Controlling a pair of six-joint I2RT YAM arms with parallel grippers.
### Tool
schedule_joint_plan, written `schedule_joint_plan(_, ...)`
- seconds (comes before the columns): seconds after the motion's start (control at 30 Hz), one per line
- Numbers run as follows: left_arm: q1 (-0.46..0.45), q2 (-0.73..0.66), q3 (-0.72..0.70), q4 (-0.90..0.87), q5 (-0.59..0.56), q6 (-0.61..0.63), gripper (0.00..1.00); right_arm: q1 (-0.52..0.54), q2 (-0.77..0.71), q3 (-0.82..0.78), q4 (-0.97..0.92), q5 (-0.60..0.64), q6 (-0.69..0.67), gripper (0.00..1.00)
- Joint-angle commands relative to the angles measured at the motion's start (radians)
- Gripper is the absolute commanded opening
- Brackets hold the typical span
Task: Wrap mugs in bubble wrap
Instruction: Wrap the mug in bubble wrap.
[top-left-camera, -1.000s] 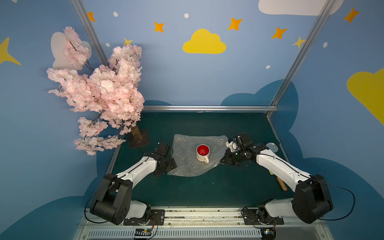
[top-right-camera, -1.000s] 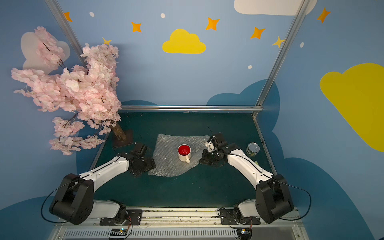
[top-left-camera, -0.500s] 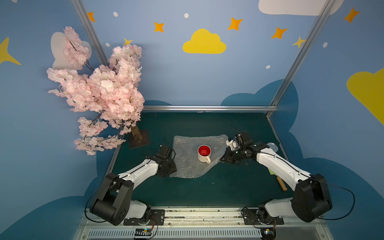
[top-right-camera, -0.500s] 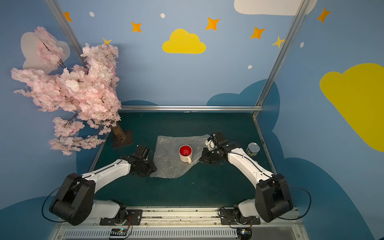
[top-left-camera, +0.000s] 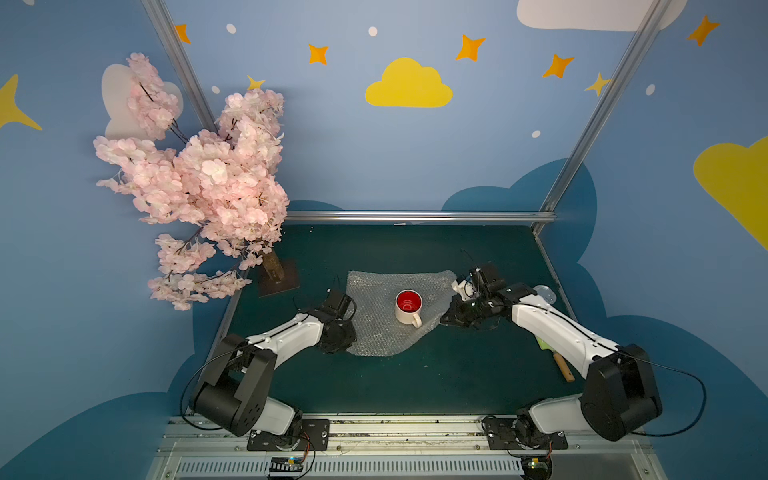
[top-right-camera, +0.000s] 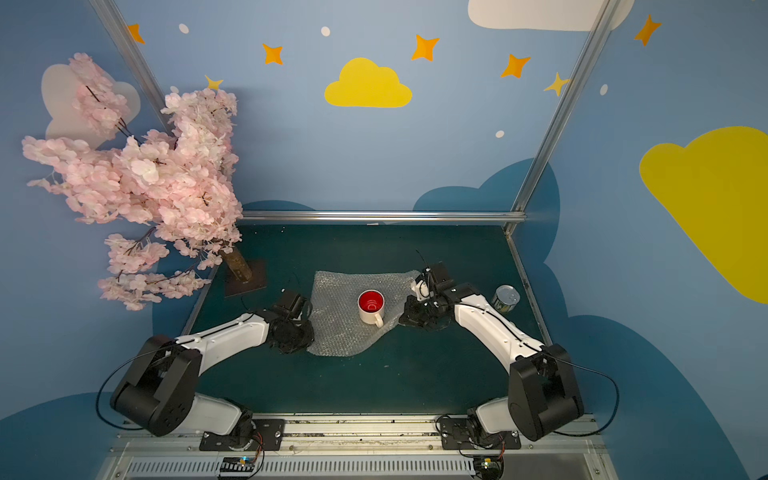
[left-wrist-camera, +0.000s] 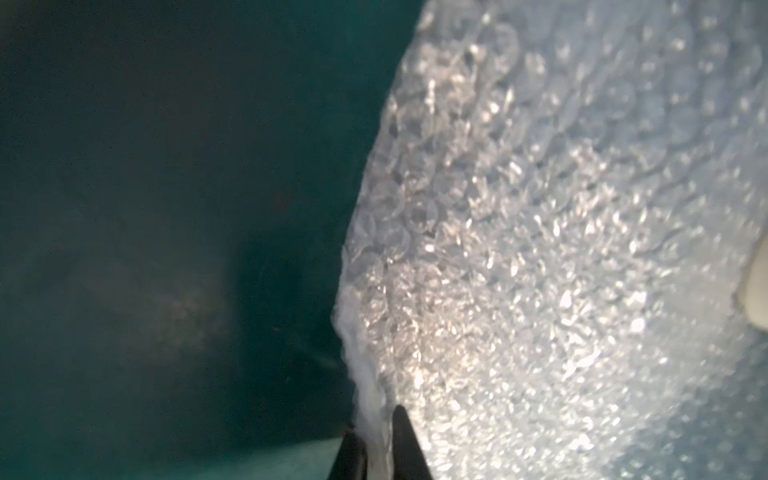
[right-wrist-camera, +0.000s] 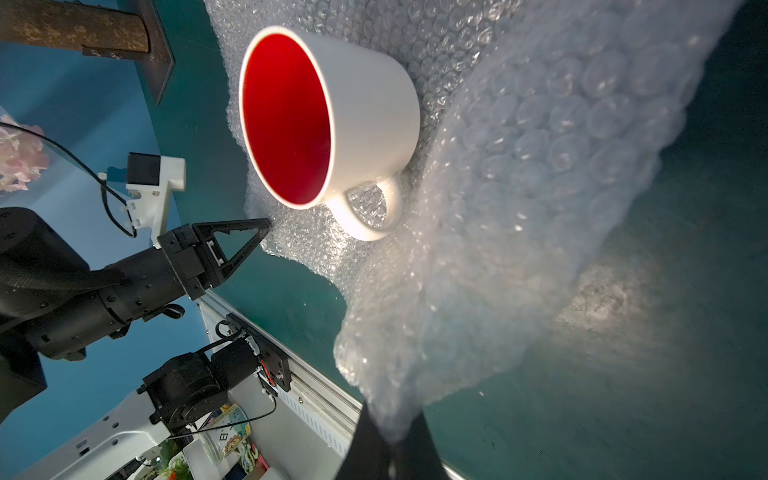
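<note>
Bubble wrap (top-left-camera: 374, 332) is being pinched at left edge by left gripper (left-wrist-camera: 376, 434), right edge by right gripper (right-wrist-camera: 392, 440), mug (top-left-camera: 409, 306) standing between.

You have one mug (top-left-camera: 409, 306), one bubble wrap (top-left-camera: 374, 332) sheet, one can (top-right-camera: 505, 297), one blossom tree (top-left-camera: 208, 178) and two grippers: left gripper (left-wrist-camera: 376, 440) and right gripper (right-wrist-camera: 390, 436).

White mug (top-left-camera: 409, 309), red inside, stands upright on the spread, rumpled bubble wrap (top-left-camera: 374, 330).
</note>
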Motion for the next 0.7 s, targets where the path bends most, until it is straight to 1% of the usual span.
schedule_joint_plan(0.0,-0.005,-0.021,0.038,-0.040,-0.009,0.025,0.03,-0.002,0.002,0.030,-0.019,-0.004,-0.013,0.00)
schedule_joint_plan(0.07,-0.006,-0.061,0.066,-0.065,-0.015,0.031,0.03,-0.002,0.003,0.033,-0.022,-0.004,-0.021,0.00)
schedule_joint_plan(0.13,-0.009,-0.090,0.104,-0.086,-0.014,0.041,0.03,-0.004,0.009,0.036,-0.006,-0.029,-0.045,0.00)
schedule_joint_plan(0.23,-0.020,-0.099,0.178,-0.104,-0.004,0.058,0.03,0.000,0.032,0.047,0.031,-0.058,-0.050,0.00)
schedule_joint_plan(0.47,-0.052,-0.037,0.312,-0.097,0.034,0.065,0.03,0.023,0.111,0.130,0.139,-0.106,-0.092,0.00)
schedule_joint_plan(0.67,-0.077,0.019,0.348,-0.063,0.050,0.051,0.03,0.062,0.233,0.241,0.194,-0.123,-0.124,0.00)
